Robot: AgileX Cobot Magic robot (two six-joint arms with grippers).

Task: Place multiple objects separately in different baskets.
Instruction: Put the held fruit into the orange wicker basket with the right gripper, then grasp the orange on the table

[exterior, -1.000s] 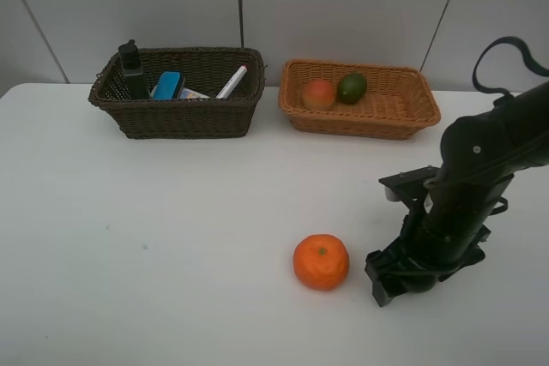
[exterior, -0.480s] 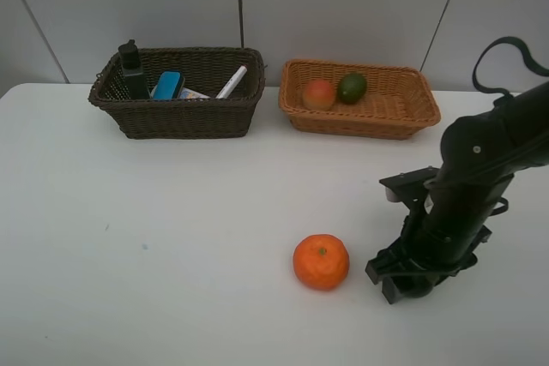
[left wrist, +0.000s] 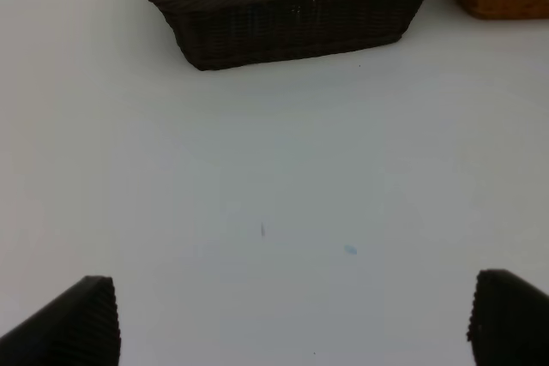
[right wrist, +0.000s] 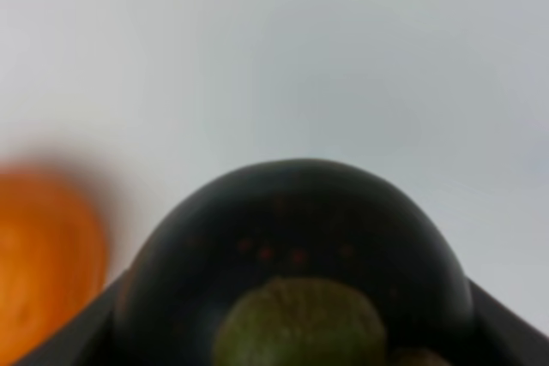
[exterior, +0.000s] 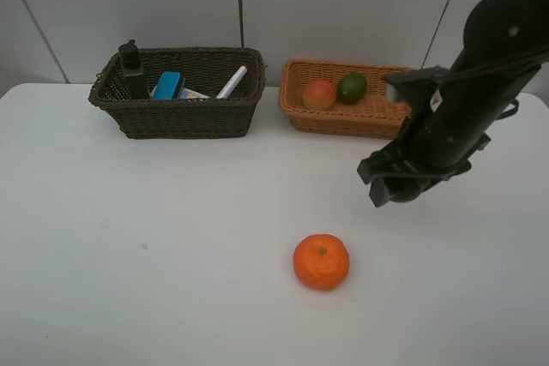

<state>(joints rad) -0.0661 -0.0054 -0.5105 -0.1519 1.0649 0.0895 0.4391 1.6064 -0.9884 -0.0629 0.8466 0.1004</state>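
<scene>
Two wicker baskets stand side by side at the far edge of the white table [exterior: 171,237]. Dark brown basket [exterior: 180,113], at eleven o'clock from the table's middle: holds a dark green pump bottle [exterior: 131,68], a blue block, a small white printed box and a white pink-tipped marker [exterior: 232,81] leaning on its rim. Light orange-tan basket [exterior: 377,113], at one o'clock: holds a red-orange fruit [exterior: 319,93] and a green fruit [exterior: 352,87], touching. Orange fruit [exterior: 321,261]: alone on the table, at six o'clock. Right gripper [exterior: 396,186]: raised above the table at three o'clock, jaws clamped around a dark round fruit [right wrist: 296,263]. Left gripper [left wrist: 292,323]: jaws spread wide, nothing between them, over bare table near the brown basket.
</scene>
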